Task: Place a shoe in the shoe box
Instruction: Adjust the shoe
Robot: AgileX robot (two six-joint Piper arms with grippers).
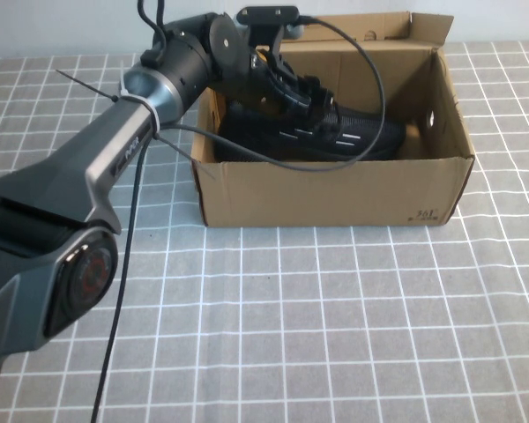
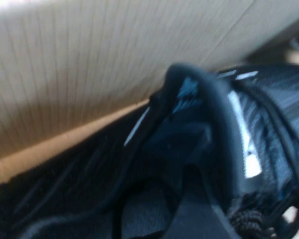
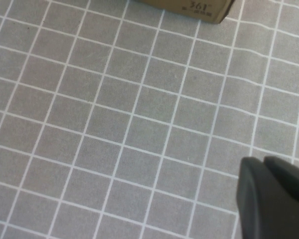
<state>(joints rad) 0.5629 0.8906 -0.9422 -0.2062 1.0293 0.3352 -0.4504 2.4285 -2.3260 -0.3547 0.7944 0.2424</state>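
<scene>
The black shoe (image 1: 357, 134) with white dash marks lies inside the brown cardboard shoe box (image 1: 335, 198), toe toward the right. My left gripper (image 1: 293, 90) reaches over the box's left wall and is down on the shoe's collar end, closing on it. In the left wrist view the shoe's laces and tongue (image 2: 269, 114) fill the frame close up, with the box's inner wall (image 2: 89, 64) behind. My right gripper (image 3: 263, 162) hovers shut over the bare tablecloth, with a printed corner of the shoe box (image 3: 189, 7) at the edge of its view; it is out of the high view.
The grey checked tablecloth (image 1: 335, 335) stretches out in front of the box. The left arm's black cable (image 1: 370, 79) loops over the shoe inside the box. The box's back flaps (image 1: 379, 26) stand upright.
</scene>
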